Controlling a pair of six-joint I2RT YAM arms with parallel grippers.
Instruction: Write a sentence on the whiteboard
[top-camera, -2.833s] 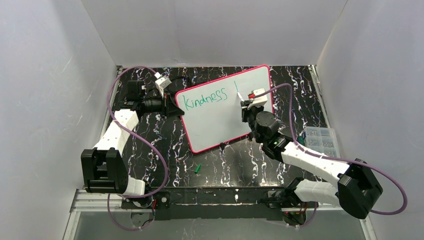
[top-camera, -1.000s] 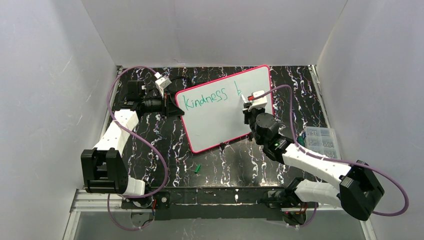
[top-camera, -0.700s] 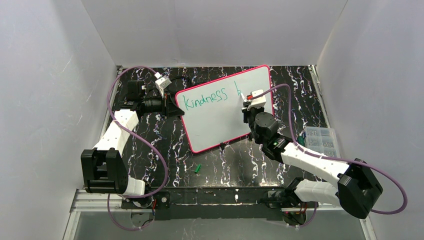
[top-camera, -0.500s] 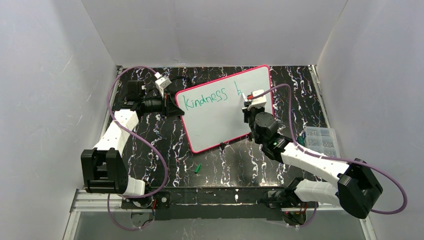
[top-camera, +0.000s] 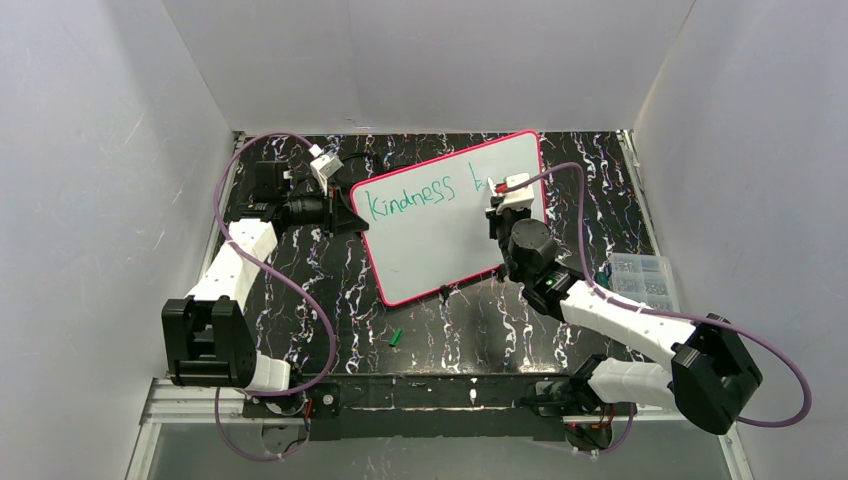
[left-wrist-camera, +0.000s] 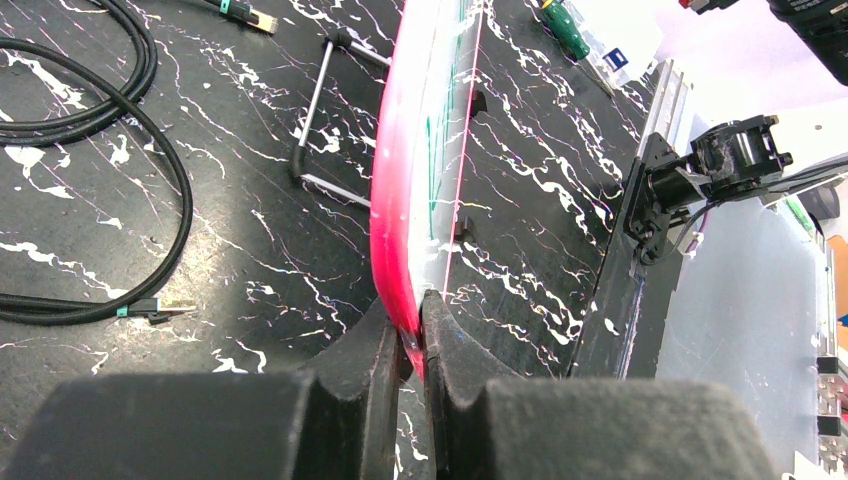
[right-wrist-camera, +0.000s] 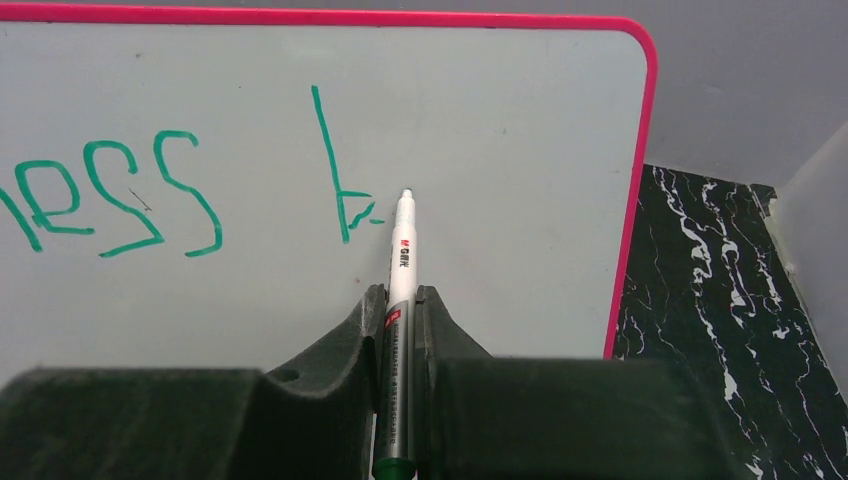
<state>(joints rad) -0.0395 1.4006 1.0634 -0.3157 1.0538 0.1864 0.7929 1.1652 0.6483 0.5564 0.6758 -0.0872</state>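
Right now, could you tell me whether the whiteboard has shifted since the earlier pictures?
No. The whiteboard stays put: its near corner lies just as far from the small green object before it, its rim clamped in the left gripper.

Seen from the right wrist, the whiteboard (right-wrist-camera: 520, 120) runs off the left edge, so the sentence (right-wrist-camera: 120, 195) shows only the tail "ess" and one further letter that cannot be read for certain. The lower end of the marker (right-wrist-camera: 402, 262) is visible between the fingers of the right gripper (right-wrist-camera: 400, 295), and whether its tip meets the board cannot be told. From the left wrist the board stands edge-on, its green writing an unreadable sliver and its far end cut by the frame. From above, a small green object (top-camera: 394, 338) on the table (top-camera: 450, 330) and the contents of a clear box (top-camera: 643, 280) are too small to identify.
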